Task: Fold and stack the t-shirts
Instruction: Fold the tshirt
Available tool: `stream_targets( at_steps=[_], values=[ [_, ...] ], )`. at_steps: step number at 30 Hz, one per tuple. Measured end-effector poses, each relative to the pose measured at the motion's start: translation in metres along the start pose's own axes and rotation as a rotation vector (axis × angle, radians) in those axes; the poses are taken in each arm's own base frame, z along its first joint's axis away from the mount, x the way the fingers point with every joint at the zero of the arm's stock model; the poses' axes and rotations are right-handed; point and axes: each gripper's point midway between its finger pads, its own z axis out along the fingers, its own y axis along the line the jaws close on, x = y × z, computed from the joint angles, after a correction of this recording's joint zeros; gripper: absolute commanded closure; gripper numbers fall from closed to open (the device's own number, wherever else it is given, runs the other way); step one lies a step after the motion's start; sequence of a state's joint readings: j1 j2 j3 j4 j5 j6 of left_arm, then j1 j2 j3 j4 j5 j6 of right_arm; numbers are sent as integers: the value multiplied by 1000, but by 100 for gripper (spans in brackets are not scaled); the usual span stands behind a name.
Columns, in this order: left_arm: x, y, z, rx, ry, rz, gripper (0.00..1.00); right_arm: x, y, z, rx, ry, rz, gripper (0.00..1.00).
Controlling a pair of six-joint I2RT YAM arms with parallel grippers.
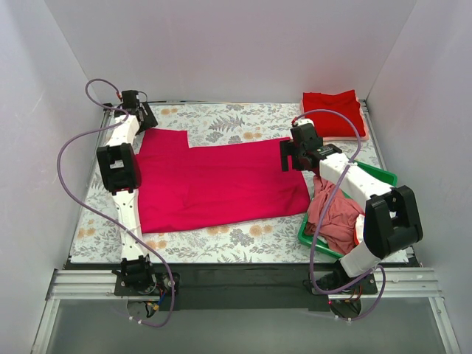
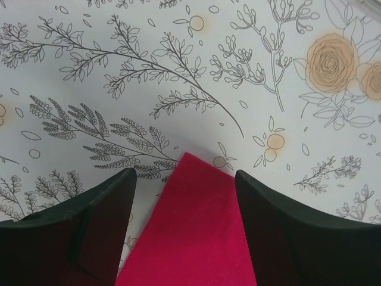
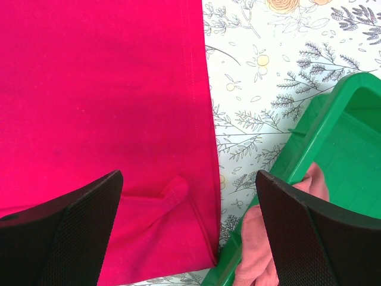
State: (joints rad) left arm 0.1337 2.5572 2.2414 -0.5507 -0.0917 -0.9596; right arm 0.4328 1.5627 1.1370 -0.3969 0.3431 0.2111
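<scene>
A magenta-crimson t-shirt (image 1: 214,181) lies spread flat in the middle of the floral table. My left gripper (image 1: 141,112) is open at its far left corner; that corner (image 2: 199,226) lies on the table between the fingers. My right gripper (image 1: 293,155) is open above the shirt's right edge (image 3: 119,89), where a small fold of cloth (image 3: 172,193) sticks up. A folded brighter red t-shirt (image 1: 333,112) sits at the far right corner. Dusty-pink t-shirts (image 1: 335,215) are heaped in the tray and show in the right wrist view (image 3: 262,250).
A green plastic tray (image 1: 383,175) stands at the right edge of the table, close to the shirt's right hem; it shows in the right wrist view (image 3: 333,137). White walls enclose the table on three sides. Purple cables loop from both arms.
</scene>
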Motion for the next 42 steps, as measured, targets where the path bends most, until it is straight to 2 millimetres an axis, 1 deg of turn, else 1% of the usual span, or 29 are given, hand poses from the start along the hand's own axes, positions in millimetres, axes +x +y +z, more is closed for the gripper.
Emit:
stream_targets(
  at_steps=[4, 8, 9, 11, 13, 14, 18, 20, 21, 25, 27, 33, 34, 35, 37, 39, 42],
  values=[
    [3, 0, -1, 14, 15, 49, 42, 0, 0, 1, 0, -1, -1, 2],
    [8, 3, 0, 18, 25, 120, 43, 0, 0, 1, 2, -1, -2, 2],
    [10, 3, -1, 17, 25, 149, 44, 0, -1, 1, 3, -1, -3, 2],
    [12, 4, -1, -1, 24, 192, 51, 0, -1, 1, 3, 0, -4, 2],
    [15, 0, -2, 0, 26, 213, 53, 0, -1, 2, 3, 1, -4, 2],
    [15, -1, -2, 1, 27, 219, 58, 0, 0, 2, 3, 2, -4, 2],
    [19, -6, -4, 5, 42, 226, 63, 2, 0, 4, 3, 8, -6, 2],
    [21, -8, -6, 6, 50, 229, 73, 2, 0, 4, 0, 8, -6, 2],
    [22, -9, -6, 6, 54, 226, 82, 2, 1, 4, 0, 8, -6, 2],
    [26, -13, -8, 6, 66, 216, 96, 2, 1, 4, -3, 9, -6, 2],
    [26, -14, -9, -2, 65, 211, 100, 2, 1, 4, -6, 10, -7, 2],
    [25, -12, -11, -23, 55, 176, 100, 1, 3, 5, -15, 11, -6, 2],
    [27, -11, -14, -26, 56, 169, 100, -2, 5, 7, -21, 12, -3, 2],
    [31, -8, -19, -31, 68, 163, 100, -11, 9, 12, -31, 4, 2, 2],
    [35, -7, -23, -31, 67, 147, 100, -25, 14, 22, -37, 1, 12, 2],
    [43, -5, -31, -30, 82, 136, 100, -50, 22, 38, -43, -20, 43, 2],
    [48, -5, -36, -21, 93, 123, 100, -76, 27, 61, -25, -56, 98, 2]
  ],
)
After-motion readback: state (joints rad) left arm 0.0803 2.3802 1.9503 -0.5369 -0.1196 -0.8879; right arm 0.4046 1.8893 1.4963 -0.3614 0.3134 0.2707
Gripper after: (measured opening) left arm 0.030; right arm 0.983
